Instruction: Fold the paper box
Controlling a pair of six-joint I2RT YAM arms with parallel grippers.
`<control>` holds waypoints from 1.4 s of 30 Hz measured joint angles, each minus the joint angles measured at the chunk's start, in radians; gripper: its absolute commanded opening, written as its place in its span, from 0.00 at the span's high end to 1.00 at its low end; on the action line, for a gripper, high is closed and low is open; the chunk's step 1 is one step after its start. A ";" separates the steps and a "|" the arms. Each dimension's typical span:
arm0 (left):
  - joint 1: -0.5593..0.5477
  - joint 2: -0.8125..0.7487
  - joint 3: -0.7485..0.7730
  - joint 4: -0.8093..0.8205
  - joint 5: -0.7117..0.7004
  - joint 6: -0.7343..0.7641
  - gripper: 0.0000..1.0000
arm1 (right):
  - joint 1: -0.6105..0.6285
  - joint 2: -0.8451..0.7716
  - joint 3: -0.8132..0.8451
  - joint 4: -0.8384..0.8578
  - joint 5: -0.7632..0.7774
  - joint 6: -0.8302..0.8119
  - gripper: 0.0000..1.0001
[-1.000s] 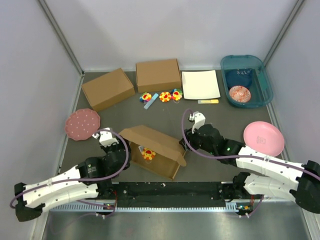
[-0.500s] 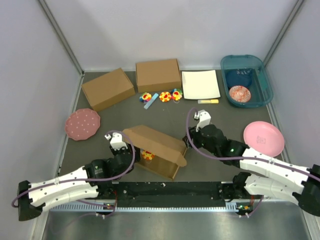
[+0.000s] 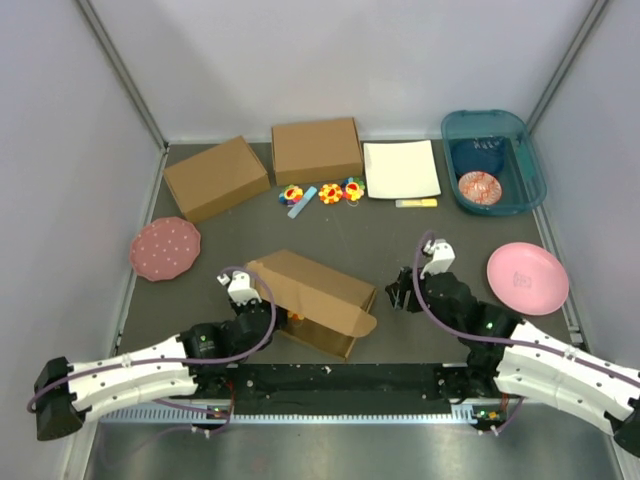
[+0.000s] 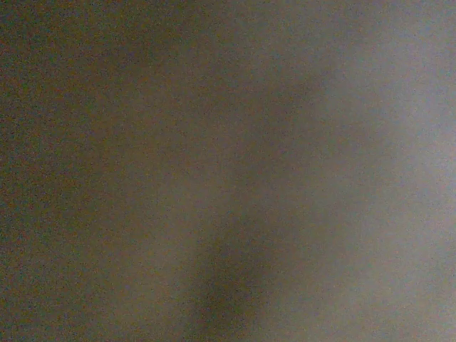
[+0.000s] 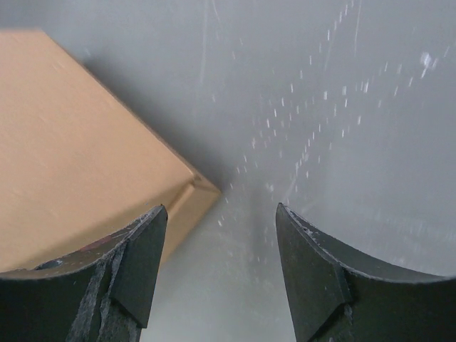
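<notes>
Take the paper box as the mark: lid folded over but not seated, top slanted, near right corner loose with a rounded flap sticking out, and a small orange thing showing in the gap under the lid. Find the left gripper hard against the box's left end; with its tips hidden there and the left wrist view nothing but a dark blur, cannot tell whether spread, narrow or pinching cardboard. Find the right gripper just off the box's right end, clear of it, spread wide with nothing held, only a corner of the box in sight beside one finger. Judging from that, seat the lid next. Bring the right gripper in over the box's raised right edge and press downward rather than sideways, so as not to skid the box off toward its left. Keep the left end braced meanwhile. Tuck the rounded flap in before pressing, or risk a crumpled tab. Go slowly and hold a moment against spring-back. Mind the orange thing, lest caught in the seam.
</notes>
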 measured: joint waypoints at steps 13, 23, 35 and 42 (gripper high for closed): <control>0.001 0.219 -0.031 0.298 -0.010 -0.012 0.42 | -0.002 -0.133 -0.200 -0.045 -0.153 0.239 0.37; -0.005 0.282 -0.015 0.359 -0.004 -0.015 0.42 | 0.015 -0.182 -0.344 0.091 -0.235 0.410 0.36; -0.013 0.150 -0.048 0.298 0.034 -0.016 0.43 | 0.019 -0.166 -0.354 0.294 -0.242 0.472 0.36; -0.014 0.148 -0.049 0.296 0.034 -0.018 0.44 | 0.026 0.063 -0.332 0.374 -0.274 0.472 0.39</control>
